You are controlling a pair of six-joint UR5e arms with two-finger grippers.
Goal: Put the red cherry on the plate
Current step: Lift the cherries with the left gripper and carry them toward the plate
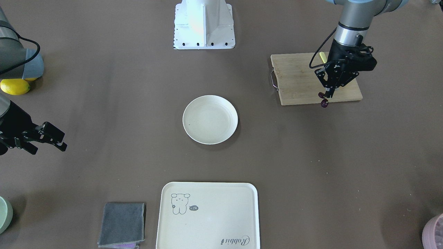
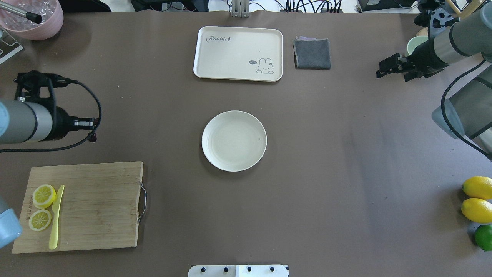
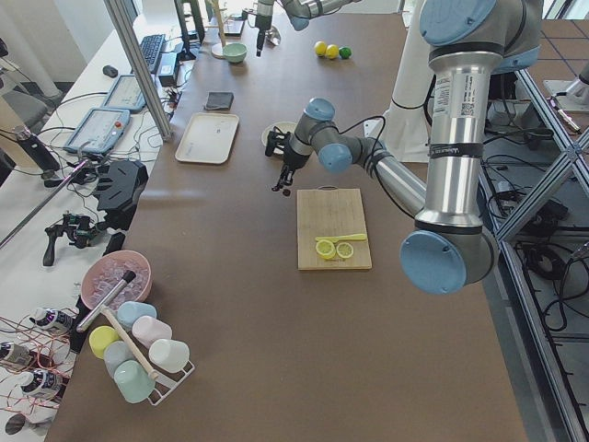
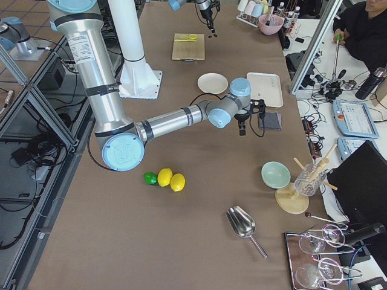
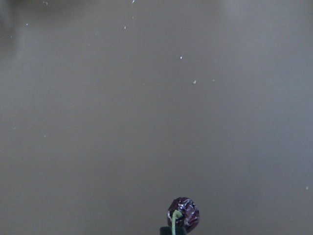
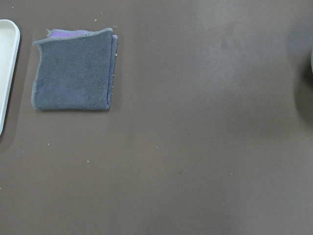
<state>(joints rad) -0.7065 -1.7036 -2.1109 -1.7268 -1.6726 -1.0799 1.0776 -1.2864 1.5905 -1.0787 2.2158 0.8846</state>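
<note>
The left gripper (image 1: pixel 327 92) is clamped on the thin green stem of the pair of small glossy dark maroon cherries (image 1: pixel 324 102), which dangles from its fingertips above the brown table (image 2: pixel 346 173). The cherries hang on the robot's left side, just beyond the far edge of the rectangular wooden cutting board (image 2: pixel 96 204), and touch nothing below. The round cream-white plate with a raised rim (image 2: pixel 234 140) sits at the table's middle, well to the right of the cherries, with nothing on it. The right gripper (image 2: pixel 379 70) hovers at the far right near a folded grey cloth (image 2: pixel 312 54), its fingers apart and gripping nothing.
</note>
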